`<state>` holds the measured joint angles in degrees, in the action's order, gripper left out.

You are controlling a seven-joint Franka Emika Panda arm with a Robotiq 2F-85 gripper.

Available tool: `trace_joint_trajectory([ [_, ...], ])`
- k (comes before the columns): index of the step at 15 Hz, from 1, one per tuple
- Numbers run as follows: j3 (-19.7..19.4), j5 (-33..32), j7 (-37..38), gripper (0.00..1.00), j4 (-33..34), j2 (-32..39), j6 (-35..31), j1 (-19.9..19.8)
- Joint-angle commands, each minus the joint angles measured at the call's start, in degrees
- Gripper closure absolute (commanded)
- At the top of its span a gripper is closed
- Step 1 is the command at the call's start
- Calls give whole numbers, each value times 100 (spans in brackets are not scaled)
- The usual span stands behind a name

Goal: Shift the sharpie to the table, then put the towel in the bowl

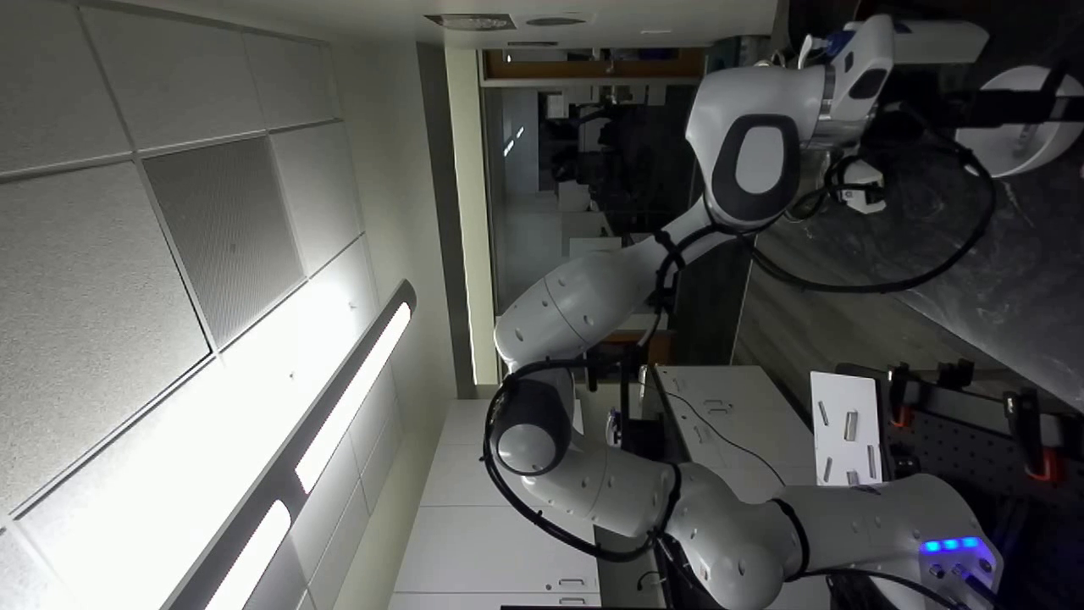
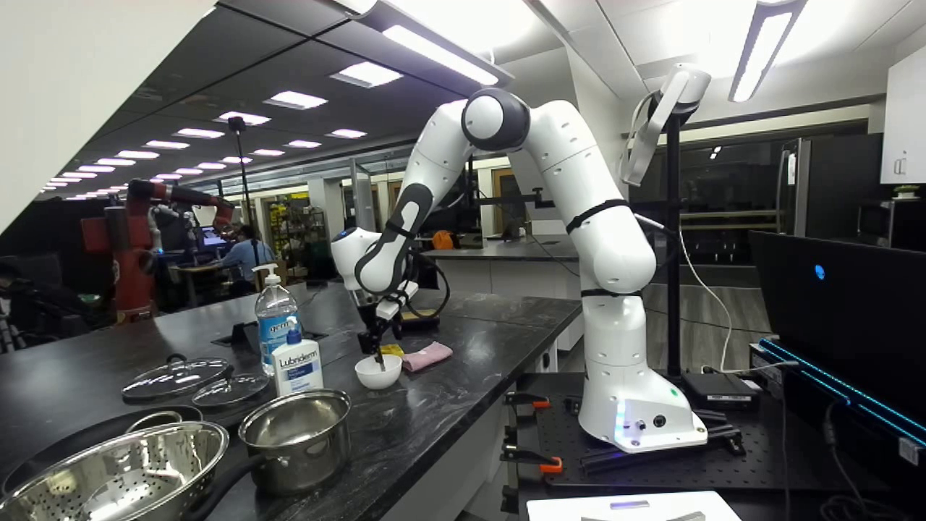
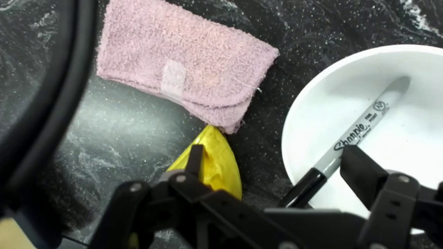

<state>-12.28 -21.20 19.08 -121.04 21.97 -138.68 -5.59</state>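
Observation:
The sharpie [image 3: 358, 129], grey with a black cap, leans inside the white bowl [image 3: 311, 110]; its cap end crosses the rim and then disappears behind the gripper. My gripper [image 3: 275, 154] is open in the wrist view, one finger over the bowl and the other over a yellow item, with nothing gripped. The folded pink towel [image 3: 193, 48] lies on the dark table [image 3: 294, 24], left of the bowl. In an exterior view the gripper [image 2: 379, 353] points down at the bowl [image 2: 378, 375], and the towel [image 2: 427, 357] is beside it.
A yellow item [image 3: 221, 159] sits against the towel's corner. Near the bowl stand a lotion bottle [image 2: 298, 367] and a tall pump bottle [image 2: 275, 311]. A steel pot [image 2: 296, 449], a colander [image 2: 123, 470] and glass lids [image 2: 177, 378] occupy the table further along.

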Motion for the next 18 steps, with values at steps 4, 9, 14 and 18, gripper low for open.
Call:
trace_joint_trajectory([
  [4,-46,-60,-355,0,145,177,-72,137],
  [9,-37,-108,-539,0,156,223,-71,216],
  [14,-33,-99,-740,51,166,230,-69,221],
  [18,-29,-95,-850,80,163,231,-55,210],
])
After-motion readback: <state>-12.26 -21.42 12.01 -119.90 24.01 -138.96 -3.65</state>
